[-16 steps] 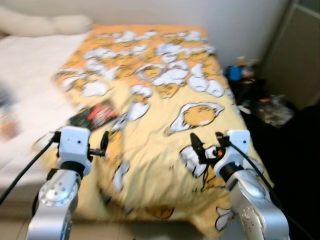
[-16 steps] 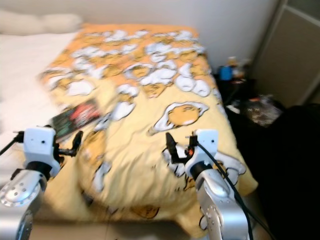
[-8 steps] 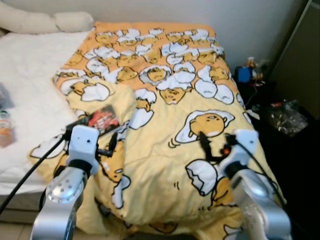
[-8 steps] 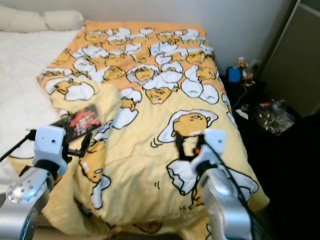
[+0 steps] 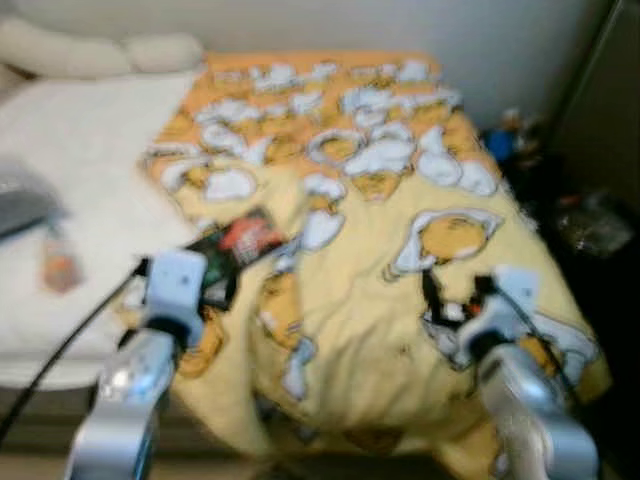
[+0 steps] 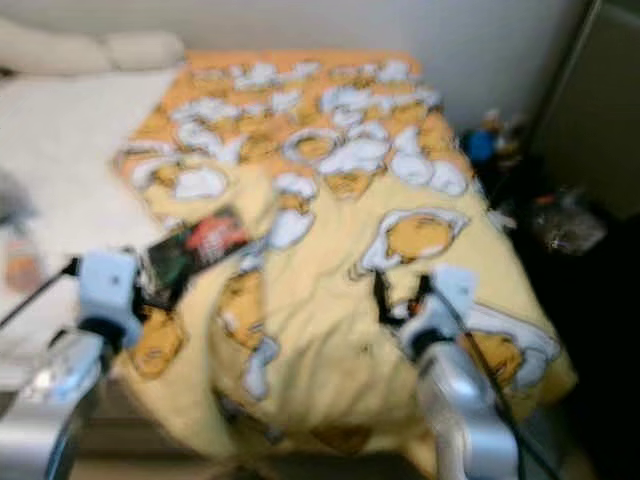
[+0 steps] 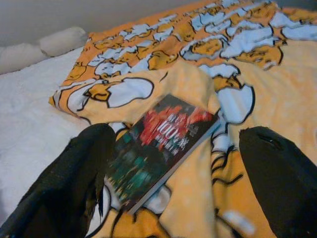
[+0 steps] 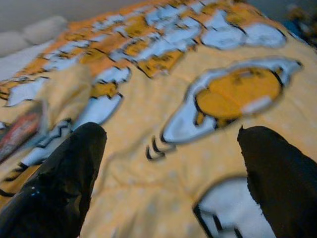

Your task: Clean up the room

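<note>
A bed [image 5: 80, 190] with a white sheet carries a yellow-orange blanket [image 5: 400, 200] printed with cartoon egg figures; the blanket covers the bed's right part and hangs over the foot edge. A dark book [image 7: 163, 144] with a red and green cover lies flat on the blanket near its left edge, partly against a raised fold of the fabric. The left gripper [image 7: 173, 193] hovers above the blanket just before the book, its two black fingers [image 7: 74, 183] spread wide and holding nothing. The right gripper [image 8: 168, 183] hangs over the blanket further to the right, above a large egg print, its fingers [image 8: 277, 178] likewise wide apart and empty. The head views are blurred. On the white sheet to the left lie a small orange-tinted object [image 5: 58, 268] and a grey one [image 5: 25, 205], too blurred to name. A pillow [image 5: 90, 52] lies at the head of the bed, and dark clutter [image 5: 590, 220] sits on the floor to its right.
</note>
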Available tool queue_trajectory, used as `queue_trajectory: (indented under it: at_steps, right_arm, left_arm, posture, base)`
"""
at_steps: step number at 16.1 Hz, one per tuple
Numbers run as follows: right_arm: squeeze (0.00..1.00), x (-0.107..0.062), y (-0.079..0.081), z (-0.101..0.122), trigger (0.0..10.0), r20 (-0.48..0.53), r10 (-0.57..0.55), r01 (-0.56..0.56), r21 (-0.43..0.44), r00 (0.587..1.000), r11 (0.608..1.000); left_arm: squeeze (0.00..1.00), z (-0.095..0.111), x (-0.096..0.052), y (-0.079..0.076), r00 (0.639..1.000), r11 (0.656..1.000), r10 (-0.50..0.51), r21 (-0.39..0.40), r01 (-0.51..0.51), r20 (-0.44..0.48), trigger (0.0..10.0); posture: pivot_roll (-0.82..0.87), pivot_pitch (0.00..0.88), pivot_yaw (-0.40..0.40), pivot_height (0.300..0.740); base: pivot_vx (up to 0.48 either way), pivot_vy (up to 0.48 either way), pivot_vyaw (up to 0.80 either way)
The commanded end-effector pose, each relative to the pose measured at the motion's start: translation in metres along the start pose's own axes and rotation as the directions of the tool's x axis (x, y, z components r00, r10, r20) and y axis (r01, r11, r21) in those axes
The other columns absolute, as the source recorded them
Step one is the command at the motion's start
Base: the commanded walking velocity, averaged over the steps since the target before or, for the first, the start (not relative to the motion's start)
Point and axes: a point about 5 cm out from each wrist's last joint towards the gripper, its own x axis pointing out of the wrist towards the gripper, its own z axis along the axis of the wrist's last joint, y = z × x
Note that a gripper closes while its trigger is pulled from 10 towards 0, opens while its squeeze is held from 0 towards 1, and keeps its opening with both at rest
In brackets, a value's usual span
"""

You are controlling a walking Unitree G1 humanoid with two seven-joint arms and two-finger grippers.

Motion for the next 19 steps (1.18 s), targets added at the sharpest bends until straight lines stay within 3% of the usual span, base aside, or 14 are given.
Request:
queue_trajectory:
  at_steps: [1, 4, 7, 19]
  right_arm:
    - [0.00, 0.0028, 0.0110, 0.0051, 10.0, 0.010, 0.049, -0.049, 0.018, 0.999, 0.999]
    - [0.00, 0.0045, 0.0116, 0.0037, 10.0, 0.008, 0.039, -0.039, -0.001, 0.999, 0.999]
    - [0.00, 0.0039, 0.0139, -0.0002, 10.0, -0.021, 0.058, -0.059, -0.083, 0.998, 0.995]
    - [0.00, 0.0020, 0.0138, -0.0006, 10.0, -0.013, 0.049, -0.050, -0.084, 0.999, 0.995]
  left_arm:
    - [0.00, 0.0061, 0.0023, 0.0077, 1.000, 1.000, 0.024, 0.019, -0.024, 0.016, 10.0]
    - [0.00, 0.0071, 0.0021, 0.0072, 0.999, 0.999, 0.032, 0.015, -0.032, 0.016, 10.0]
    - [0.00, 0.0056, 0.0001, 0.0052, 0.999, 0.999, 0.037, 0.009, -0.037, 0.011, 10.0]
    - [0.00, 0.0061, 0.0008, 0.0007, 1.000, 1.000, 0.022, 0.013, -0.022, 0.004, 10.0]
  posture:
    - [0.02, 0.000, 0.055, 0.740]
    - [0.03, 0.000, 0.041, 0.740]
    - [0.04, 0.000, 0.027, 0.740]
    - [0.03, 0.000, 0.034, 0.740]
  base:
    - [0.000, 0.446, 0.00]
    - [0.000, 0.444, 0.00]
    - [0.000, 0.447, 0.00]
    - [0.000, 0.447, 0.00]
